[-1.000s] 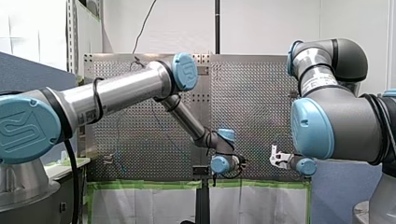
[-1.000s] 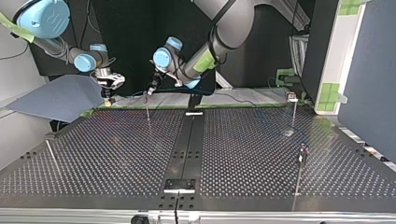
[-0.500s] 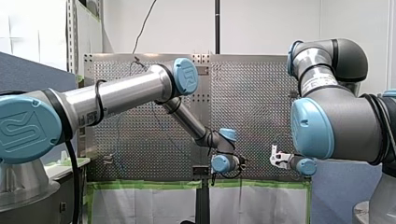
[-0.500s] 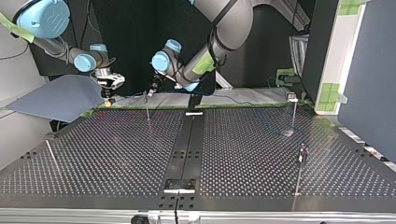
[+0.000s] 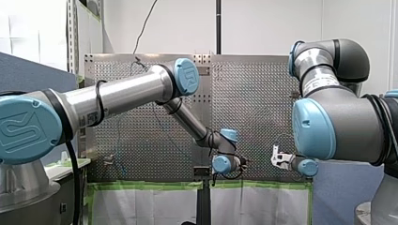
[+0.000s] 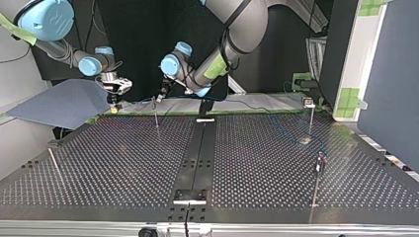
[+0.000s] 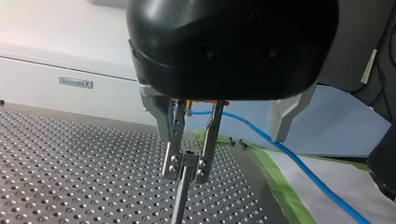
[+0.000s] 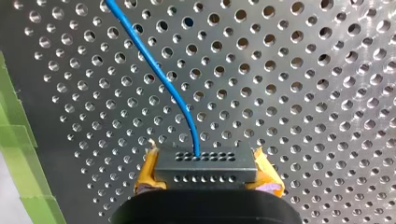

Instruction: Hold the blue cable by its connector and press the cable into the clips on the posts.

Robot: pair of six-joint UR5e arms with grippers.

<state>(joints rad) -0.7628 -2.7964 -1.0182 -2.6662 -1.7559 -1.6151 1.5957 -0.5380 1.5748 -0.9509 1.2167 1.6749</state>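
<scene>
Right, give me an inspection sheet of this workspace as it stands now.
Surface: perforated table, green tape along its edge.
Job's things: blue cable; black connector; post with clip; other posts stand across the table.
Clutter: nothing seen.
Grippers: my right gripper, yellow pads, shut on the connector; my left gripper open, metal fingers straddling the clip.
Cables: blue cable crosses between those fingers, apparently not yet seated in the clip.
Surroundings: blue-grey panel, white wall.

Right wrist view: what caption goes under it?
My right pincer grips the black connector, blue cable curving away over the holey table.
</scene>
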